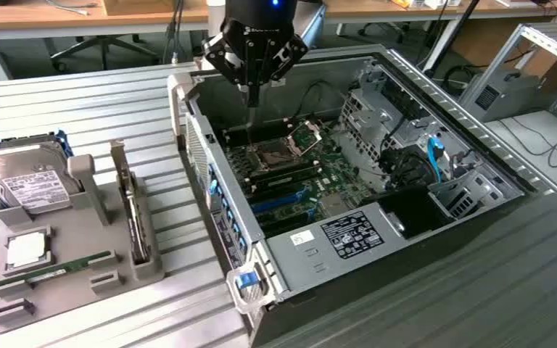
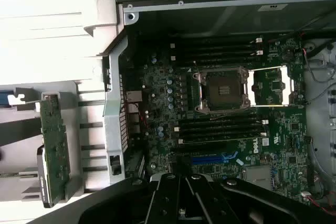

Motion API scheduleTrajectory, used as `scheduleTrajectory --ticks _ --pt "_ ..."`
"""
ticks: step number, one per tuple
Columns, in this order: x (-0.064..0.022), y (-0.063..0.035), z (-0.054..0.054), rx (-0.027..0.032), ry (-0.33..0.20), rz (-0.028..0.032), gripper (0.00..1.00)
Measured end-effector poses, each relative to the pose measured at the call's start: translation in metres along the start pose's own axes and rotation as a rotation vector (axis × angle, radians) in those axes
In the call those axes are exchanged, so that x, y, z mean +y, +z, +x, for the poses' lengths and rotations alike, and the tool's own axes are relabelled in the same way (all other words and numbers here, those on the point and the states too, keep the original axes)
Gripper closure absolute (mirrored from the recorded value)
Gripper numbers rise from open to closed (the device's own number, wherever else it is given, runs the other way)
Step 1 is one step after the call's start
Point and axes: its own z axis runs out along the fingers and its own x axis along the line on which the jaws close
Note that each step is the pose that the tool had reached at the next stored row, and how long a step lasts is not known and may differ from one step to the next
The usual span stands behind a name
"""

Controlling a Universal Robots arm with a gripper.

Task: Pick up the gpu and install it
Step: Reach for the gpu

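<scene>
While the hand (image 1: 252, 98) hovers over the open case (image 1: 194, 130), fingers pressed together and empty, the gpu (image 1: 133, 217) stands in its holder (image 1: 90, 217) (best gripped squarely along its upper edge, I'd judge).

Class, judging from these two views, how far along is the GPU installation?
Nothing looks done yet: the gpu stands upright in the grey holder beside the computer case. In hand: nothing; the gripper hangs shut and empty over the motherboard. Left: both pick-up and installation.
</scene>
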Motion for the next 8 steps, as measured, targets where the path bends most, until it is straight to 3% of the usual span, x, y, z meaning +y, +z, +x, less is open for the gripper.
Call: scheduleTrajectory --ticks 8 --pt "0.0000 0.0000 0.0000 0.0000 0.000 0.0000 0.89"
